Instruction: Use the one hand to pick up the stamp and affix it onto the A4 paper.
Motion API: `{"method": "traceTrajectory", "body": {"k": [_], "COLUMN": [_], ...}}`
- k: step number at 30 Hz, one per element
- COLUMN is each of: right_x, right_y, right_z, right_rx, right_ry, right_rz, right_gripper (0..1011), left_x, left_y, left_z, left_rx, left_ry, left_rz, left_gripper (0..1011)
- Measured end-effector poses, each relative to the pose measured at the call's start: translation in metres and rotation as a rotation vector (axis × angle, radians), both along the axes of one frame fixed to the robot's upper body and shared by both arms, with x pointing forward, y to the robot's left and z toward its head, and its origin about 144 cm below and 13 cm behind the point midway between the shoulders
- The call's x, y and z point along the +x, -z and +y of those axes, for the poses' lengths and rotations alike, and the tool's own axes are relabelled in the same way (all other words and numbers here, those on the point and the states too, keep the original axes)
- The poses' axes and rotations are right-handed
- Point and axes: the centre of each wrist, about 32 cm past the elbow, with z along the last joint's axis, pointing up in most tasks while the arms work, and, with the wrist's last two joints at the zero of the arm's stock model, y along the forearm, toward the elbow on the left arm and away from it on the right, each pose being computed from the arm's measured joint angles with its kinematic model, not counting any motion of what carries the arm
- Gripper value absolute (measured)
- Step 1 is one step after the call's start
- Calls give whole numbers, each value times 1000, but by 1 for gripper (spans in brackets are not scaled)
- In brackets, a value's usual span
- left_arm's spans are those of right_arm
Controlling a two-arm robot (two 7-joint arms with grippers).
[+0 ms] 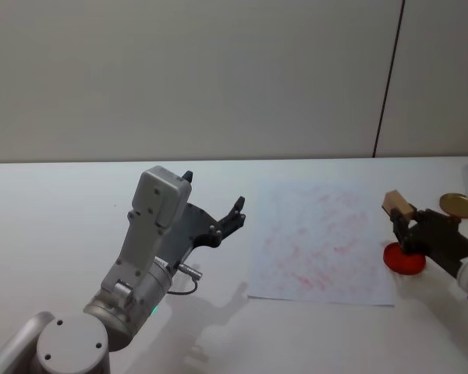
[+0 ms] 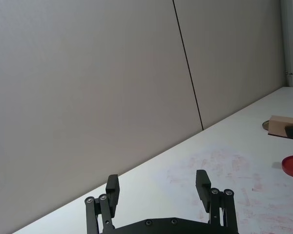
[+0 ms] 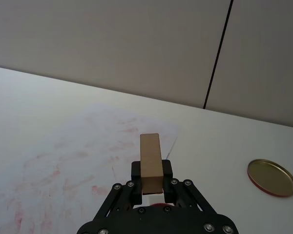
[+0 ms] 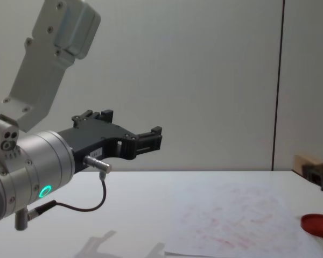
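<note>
The right hand (image 1: 403, 226) is clamped on the stamp (image 1: 397, 206) — in the right wrist view its two black fingers (image 3: 166, 170) press the lower sides of the tan block (image 3: 150, 162), which stands up out of the grip. In the head view this hand sits at the right of the surface (image 1: 54, 210), raised above the red ink pad (image 1: 404, 259), with the stamp at its top end. The pad lies just beside the right edge of the A4 paper (image 1: 320, 241), whether touching it or not I cannot tell. The sheet is covered in faint red smudges and lies flat in the middle of the surface. A round brass-coloured lid (image 1: 458, 205) lies farther back on the right, apart from the pad.

The left hand (image 1: 215, 205) — the one with the green ring light on its wrist — hangs in the air to the left of the paper, its fingers (image 2: 202, 183) spread wide apart with nothing between them.
</note>
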Motion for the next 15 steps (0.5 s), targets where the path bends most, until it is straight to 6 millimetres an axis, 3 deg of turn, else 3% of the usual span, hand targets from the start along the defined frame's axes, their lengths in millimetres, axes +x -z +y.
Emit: {"method": "traceTrajectory", "body": {"k": [15], "right_x": [-7], "right_y": [16], "right_z": [-18], "right_rx": [-22], "right_ry": [14], "right_rz": [82], "right_gripper": [218], "left_x": [0], "left_y": [0], "left_z": [0], "left_rx": [0], "left_ry": [0], "left_rz": [0], "left_gripper": [993]}}
